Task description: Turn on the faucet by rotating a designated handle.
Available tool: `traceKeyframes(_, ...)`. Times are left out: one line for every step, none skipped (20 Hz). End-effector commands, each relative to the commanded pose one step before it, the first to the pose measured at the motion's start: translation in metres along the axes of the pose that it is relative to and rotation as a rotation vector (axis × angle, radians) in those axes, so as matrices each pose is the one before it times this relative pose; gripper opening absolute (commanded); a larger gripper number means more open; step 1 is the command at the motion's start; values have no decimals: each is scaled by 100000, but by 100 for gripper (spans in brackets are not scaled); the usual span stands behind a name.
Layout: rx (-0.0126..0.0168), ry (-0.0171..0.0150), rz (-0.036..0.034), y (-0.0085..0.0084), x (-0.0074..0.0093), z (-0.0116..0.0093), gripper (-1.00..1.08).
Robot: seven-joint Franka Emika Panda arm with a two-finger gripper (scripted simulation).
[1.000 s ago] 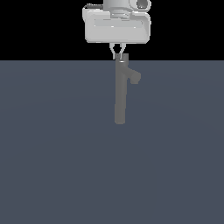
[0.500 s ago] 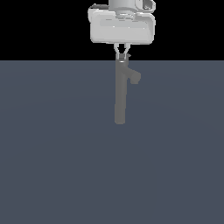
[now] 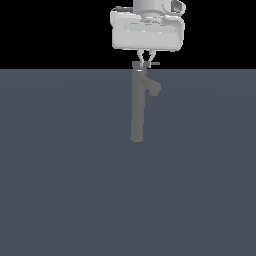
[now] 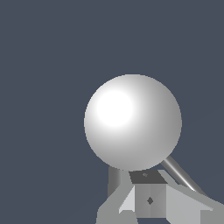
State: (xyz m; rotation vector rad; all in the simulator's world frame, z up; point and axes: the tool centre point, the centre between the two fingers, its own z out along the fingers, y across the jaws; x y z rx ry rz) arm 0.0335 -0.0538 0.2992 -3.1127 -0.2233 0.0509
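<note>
Exterior view, read left to right: the floor (image 3: 55, 190) is a bare slate-blue plane under a black backdrop. The faucet (image 3: 138, 107) stands upright near frame centre, a slim matte grey column, its stubby spout (image 3: 154, 88) branching off toward 4 o'clock near the top. The handle (image 3: 153, 63), a thin flat lever, projects from the top cap toward 3 o'clock. The gripper (image 3: 145, 62) hangs directly above, at 12 o'clock from the column; its fingers converge to a narrow V at the cap, beside the lever's root. Whether the fingertips pinch the lever or merely touch it cannot be told. Wrist view: a large white sphere (image 4: 132, 122) fills the middle, identity unclear; a thin grey bar, likely the handle (image 4: 179, 173), runs toward 5 o'clock behind a grey block. Judgement on handling: the faucet looks rigid and fixed, and the lever stiff, light and smooth, so slip is a risk. Pushing sideways near the outer end of the lever should give the most leverage; a hold close to the cap would need more force.
</note>
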Motion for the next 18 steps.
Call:
traceKeyframes(-671,1219,902,1028,1007,-51,-100)
traceKeyframes(-101,124,245,265,262,-14,-100)
traceKeyframes(-101,124,245,264,260,-14,-100)
traceKeyframes(-101,124,245,263,257,-15,-100)
traceKeyframes(-98,121,238,258,257,-13,-100)
traceKeyframes(-98,121,239,257,254,-14,-100)
traceKeyframes(-98,121,239,256,252,-15,-100)
traceKeyframes(-98,121,239,255,249,-15,-100)
traceKeyframes(-97,121,239,254,247,-16,-100)
traceKeyframes(-91,114,224,245,249,-11,-100)
traceKeyframes(-97,121,239,251,242,-18,-100)
traceKeyframes(-91,114,224,243,243,-13,-100)
traceKeyframes(-91,114,224,242,241,-14,-100)
traceKeyframes(-90,114,224,241,238,-15,-100)
traceKeyframes(-90,114,225,239,235,-16,-100)
traceKeyframes(-86,110,217,234,235,-14,-100)
traceKeyframes(-86,110,217,233,232,-15,-100)
traceKeyframes(0,0,0,0,0,0,-100)
